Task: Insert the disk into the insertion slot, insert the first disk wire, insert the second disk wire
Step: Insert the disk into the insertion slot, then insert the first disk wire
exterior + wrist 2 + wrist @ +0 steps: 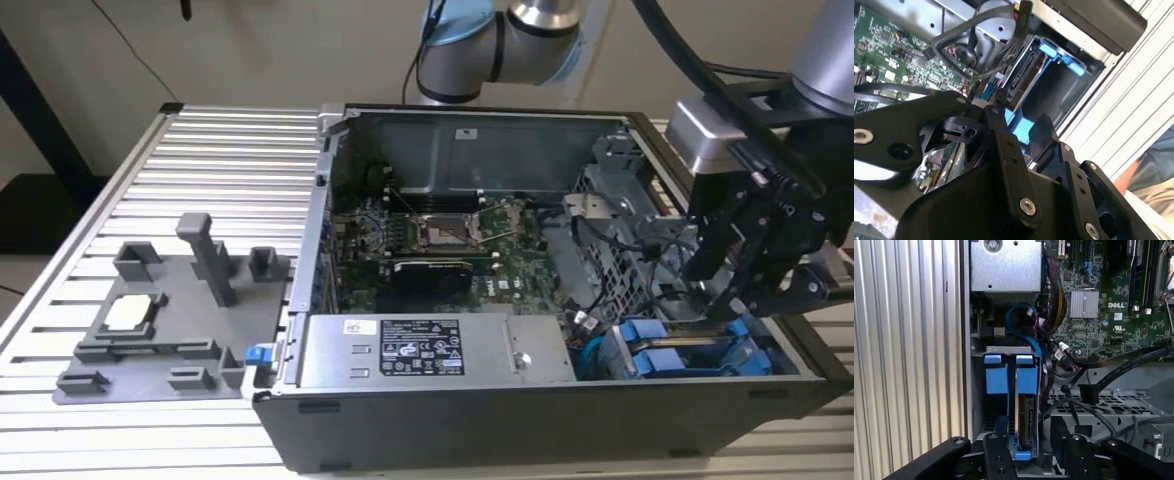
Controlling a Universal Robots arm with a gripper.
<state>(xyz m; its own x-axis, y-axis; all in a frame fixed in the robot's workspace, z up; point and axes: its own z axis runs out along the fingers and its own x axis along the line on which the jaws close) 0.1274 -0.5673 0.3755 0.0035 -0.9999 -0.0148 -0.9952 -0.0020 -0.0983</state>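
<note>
Since the disk (1025, 410) already stands on edge deep in the insertion slot (1004, 348) at a corner of the computer case (534, 430), the gripper (1030, 424) hangs over it, jaws apart, straddling it without clamping

An open computer case (427, 430) lies on a slatted metal table (227, 160). Inside it, a green motherboard (441, 235) fills the middle, and a grey labelled power-supply box (427, 350) sits along the near wall. On the exterior view's left, just beside the case, rests a grey fixture plate (147, 345) with an upright post (207, 255) (several smaller blocks stand around it). In the first wrist view a silver heatsink (1084, 304) sits on the board, black cables (1134, 360) run loose nearby, and a blue cable (1021, 315) loops below the metal box
</note>
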